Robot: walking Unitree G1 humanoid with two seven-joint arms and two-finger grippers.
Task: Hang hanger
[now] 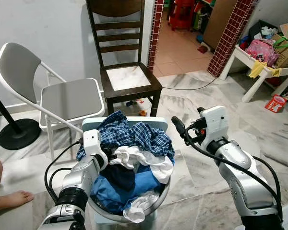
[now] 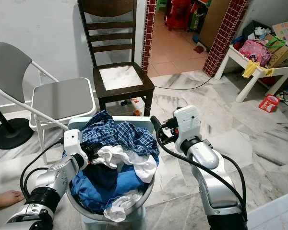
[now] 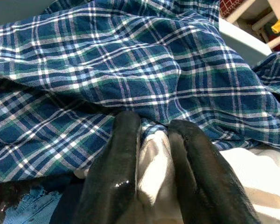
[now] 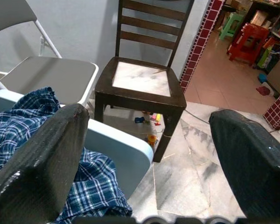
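A metal basin (image 1: pixel 164 192) heaped with laundry stands on a pale blue stool (image 1: pixel 156 123) right in front of me. On top lies a blue plaid shirt (image 1: pixel 129 132), with a white cloth (image 1: pixel 146 162) and a blue garment (image 1: pixel 137 184) below it. My left gripper (image 1: pixel 110 155) is pushed into the pile from the left. In the left wrist view its fingers (image 3: pixel 126 154) are closed on a fold of the white cloth (image 3: pixel 151 158) under the plaid shirt (image 3: pixel 130 70). My right gripper (image 1: pixel 185 129) hovers wide open beside the basin's right rim, holding nothing.
A dark wooden chair (image 1: pixel 129 79) stands behind the basin, and a grey folding chair (image 1: pixel 69 98) is to its left. A black round stand base (image 1: pixel 17 133) and a person's foot (image 1: pixel 9 199) are at the far left. A cluttered white table (image 1: pixel 259 64) sits at the right.
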